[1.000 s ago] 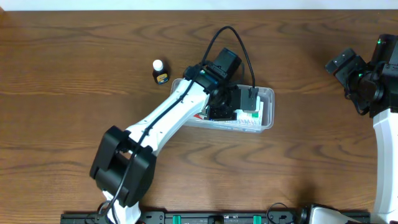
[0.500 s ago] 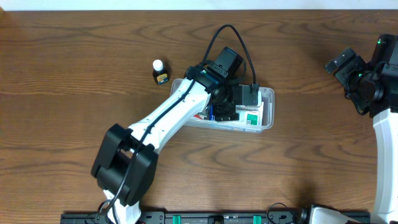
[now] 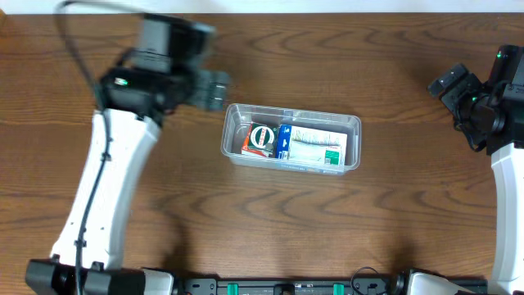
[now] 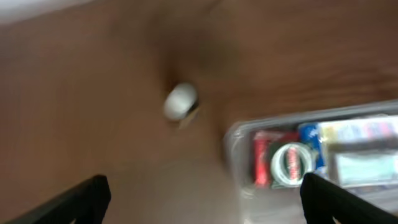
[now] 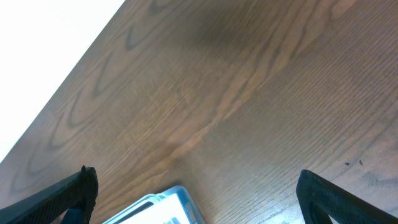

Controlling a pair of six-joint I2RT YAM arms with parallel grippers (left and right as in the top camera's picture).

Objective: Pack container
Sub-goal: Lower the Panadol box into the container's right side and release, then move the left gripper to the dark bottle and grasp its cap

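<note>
Your container (image 3: 327,117) sits at the middle of the table (image 3: 393,221), with a red box (image 3: 260,139) and a blue-and-white box (image 3: 315,146) side by side inside it. At its 10 o'clock your left gripper (image 3: 214,88) hangs blurred, fingers spread wide and empty. Its camera sees a white-capped bottle (image 4: 180,101) below. Farther out, at 2 o'clock, your right gripper (image 3: 449,80) hangs wide open, also empty.

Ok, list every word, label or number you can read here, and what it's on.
No text is readable.
On the red box in the container: round label, print too small.
On the blue-and-white box: print too small.
On the white-capped bottle, left wrist view: blurred.
</note>
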